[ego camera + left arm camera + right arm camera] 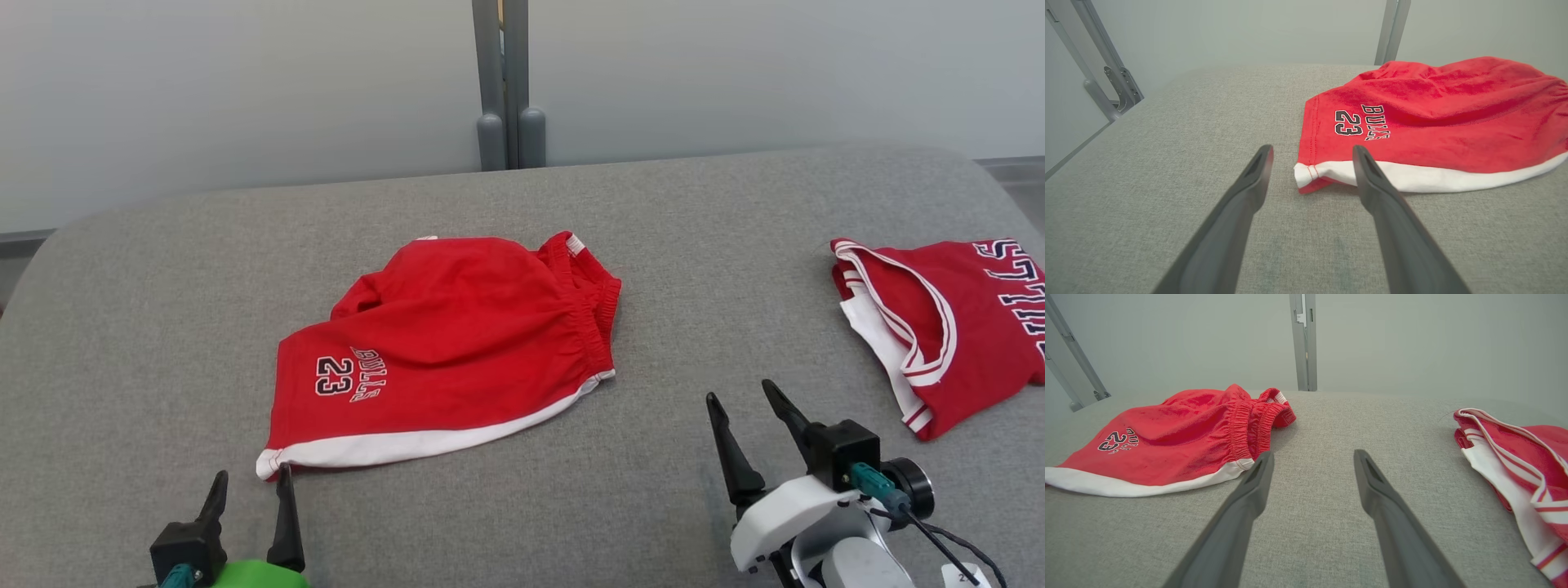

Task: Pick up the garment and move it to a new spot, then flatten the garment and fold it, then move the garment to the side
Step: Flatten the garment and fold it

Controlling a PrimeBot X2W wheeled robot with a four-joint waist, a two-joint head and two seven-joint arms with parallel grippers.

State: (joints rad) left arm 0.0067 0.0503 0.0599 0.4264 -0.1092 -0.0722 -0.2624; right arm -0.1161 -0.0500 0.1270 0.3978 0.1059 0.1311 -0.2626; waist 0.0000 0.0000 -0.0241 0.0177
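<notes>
Left jaws: spread wide, holding nothing, at the near left of the table (571, 514).
Left fingers (1249, 192): dark and tapered; one tip stands just beside the hem corner of the shorts (457, 343); whether it touches cannot be told.
Right jaws: spread wide, holding nothing, over bare table between the two red garments.
Right fingers (1376, 490): point away from the robot, apart from both garments.
Shorts (1433, 122): red, with a white hem (424, 441) along the near edge. They lie loosely flat at the table's middle, the elastic waistband (1249, 428) to the right. The leg near the left jaws is printed "BULLS 23".
Jersey (939, 327): red with white trim, lying at the table's right edge, well apart from the shorts.
Table: covered in grey fabric.
Post (502, 82): grey, upright behind the far edge.
</notes>
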